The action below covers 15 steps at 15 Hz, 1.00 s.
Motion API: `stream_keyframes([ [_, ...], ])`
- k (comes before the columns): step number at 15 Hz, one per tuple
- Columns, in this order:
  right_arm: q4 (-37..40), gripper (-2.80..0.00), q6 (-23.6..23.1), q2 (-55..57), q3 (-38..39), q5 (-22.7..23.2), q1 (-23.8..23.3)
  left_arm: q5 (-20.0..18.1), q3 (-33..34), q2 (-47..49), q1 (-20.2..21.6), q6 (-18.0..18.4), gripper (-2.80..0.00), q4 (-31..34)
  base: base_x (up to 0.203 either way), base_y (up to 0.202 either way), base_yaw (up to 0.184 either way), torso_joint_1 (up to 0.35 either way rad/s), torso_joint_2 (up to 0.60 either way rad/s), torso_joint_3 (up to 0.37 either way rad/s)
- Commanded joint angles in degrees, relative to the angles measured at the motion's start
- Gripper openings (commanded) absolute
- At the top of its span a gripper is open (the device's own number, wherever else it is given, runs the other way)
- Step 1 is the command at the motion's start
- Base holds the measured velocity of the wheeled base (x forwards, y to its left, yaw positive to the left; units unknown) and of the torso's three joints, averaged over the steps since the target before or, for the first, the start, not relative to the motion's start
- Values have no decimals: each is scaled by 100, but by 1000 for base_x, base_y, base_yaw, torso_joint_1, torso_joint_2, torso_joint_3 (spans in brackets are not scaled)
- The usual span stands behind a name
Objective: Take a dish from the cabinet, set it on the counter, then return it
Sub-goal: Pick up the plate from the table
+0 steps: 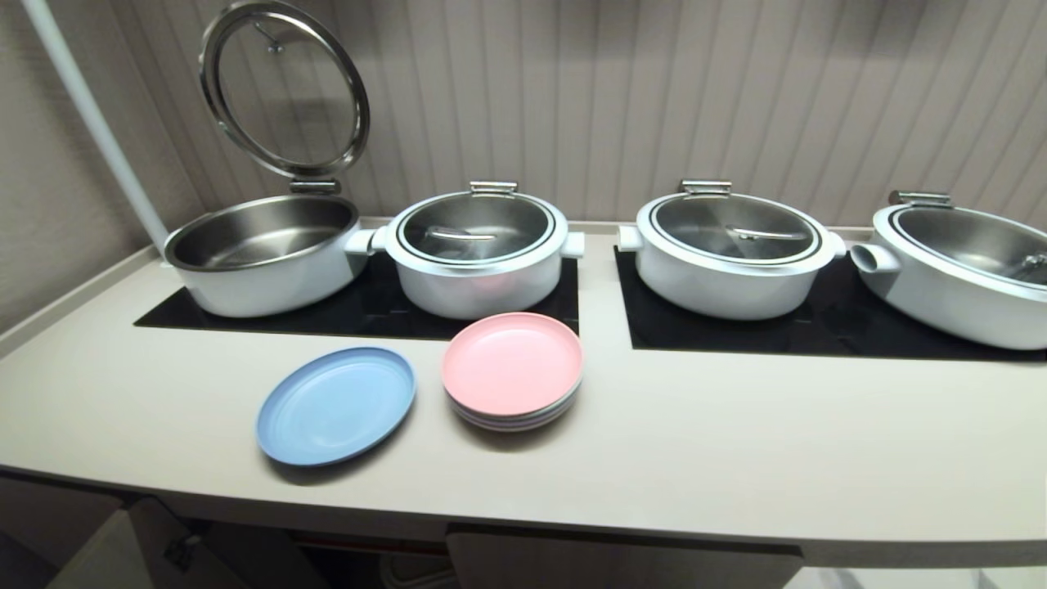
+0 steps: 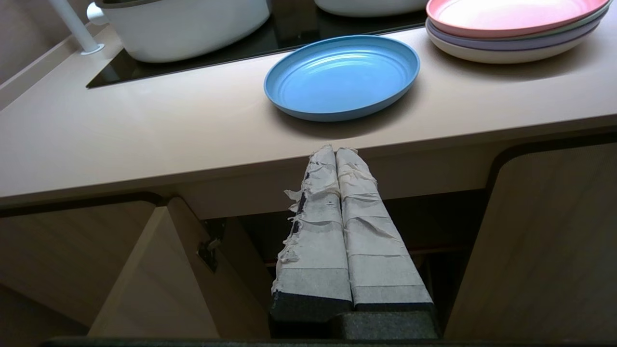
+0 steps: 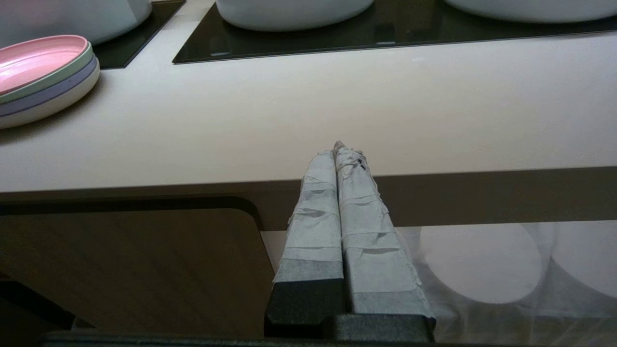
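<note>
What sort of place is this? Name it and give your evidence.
Probably a buffet serving counter: lidded white warming pots on black glass panels set into the counter, with a stack of plates ready beside them.

The dish [image 1: 336, 404] lies on the counter [image 1: 736, 442]. The plate stack [image 1: 512, 372] sits just beside it at 2 o'clock. Four pots [image 1: 478, 254] stand behind, toward 12 o'clock.

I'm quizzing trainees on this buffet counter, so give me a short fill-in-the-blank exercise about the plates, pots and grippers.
1. The light-blue plate lies on the ____.
2. The top plate of the stack of pastel plates is ____.
3. The number of pots with the lid raised is ____.
4. The left gripper and right gripper are both ____.

Missing words: counter; pink; one; shut
</note>
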Motion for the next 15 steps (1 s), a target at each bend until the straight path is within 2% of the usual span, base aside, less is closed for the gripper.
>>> stream_keyframes([
  [1, 0, -280, 4, 0, -4, -1, 1, -2, 0, 10, 1, 28, -280, 8, 0, 0, 0, 0, 0, 0],
  [3, 0, -280, 4, 0, 0, -1, 1, -27, 0, 1, 1, 35, -280, -9, 0, 0, 0, 0, 0, 0],
  [7, 0, -280, 4, 0, 4, -1, 1, -60, -54, 1, 1, 289, -280, -107, 0, 0, 0, 0, 0, 0],
  [8, 0, -280, 4, 0, 4, -1, 1, -127, -238, 3, 1, 333, -280, -188, 0, 0, 0, 0, 0, 0],
  [10, 0, -280, 4, 0, 5, -1, 1, -618, -770, 2, 1, 390, -280, -248, 0, 0, 0, 0, 0, 0],
  [12, 0, -280, 4, 0, -3, -1, 1, -952, -1312, 7, 1, 396, -280, -158, 0, 0, 0, 0, 0, 0],
  [15, 0, -280, 4, 0, -1, -1, 1, -1197, -2067, 80, 7, 391, -280, 731, 0, 0, 0, 0, 0, 0],
])
